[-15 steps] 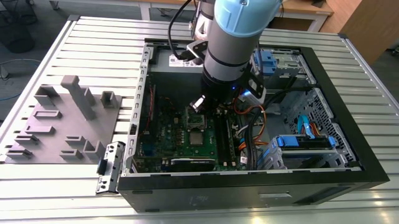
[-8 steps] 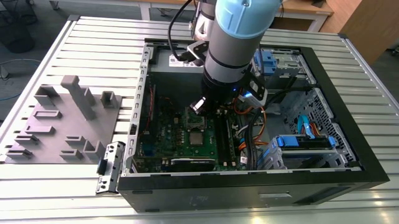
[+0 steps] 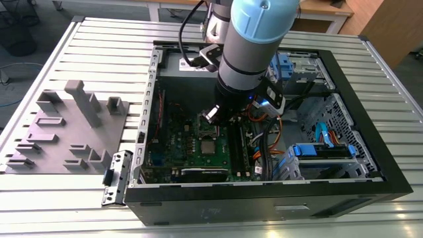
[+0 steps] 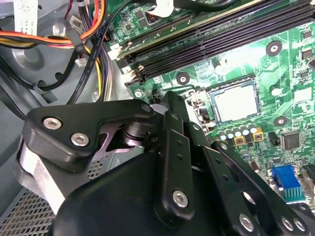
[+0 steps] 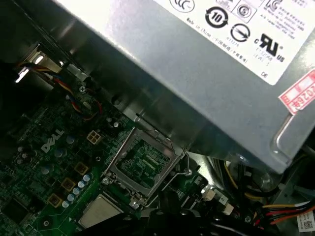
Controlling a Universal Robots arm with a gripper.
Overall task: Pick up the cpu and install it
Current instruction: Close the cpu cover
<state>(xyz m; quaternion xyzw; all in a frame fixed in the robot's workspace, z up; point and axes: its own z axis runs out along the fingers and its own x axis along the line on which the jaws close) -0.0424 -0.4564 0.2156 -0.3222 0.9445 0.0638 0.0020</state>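
The cpu (image 4: 235,101) is a small silvery square lying flat in its socket on the green motherboard (image 4: 290,64). It also appears in the first wrist view (image 5: 101,211) and in the exterior view (image 3: 208,147). The socket's metal frame (image 5: 142,162) stands raised beside it, also seen in the exterior view (image 3: 208,130). My gripper (image 4: 167,101) hangs low inside the computer case, just beside the cpu and over the raised frame, with nothing seen in it. In the exterior view the gripper (image 3: 215,115) sits at the end of the arm, above the motherboard.
The black case (image 3: 264,191) lies open on a slatted table (image 3: 99,54). A silver power supply (image 5: 206,54) is close by the raised frame. Memory slots (image 4: 221,39) and bundled cables (image 4: 83,34) run alongside. A grey fixture block (image 3: 66,129) stands at the exterior view's left.
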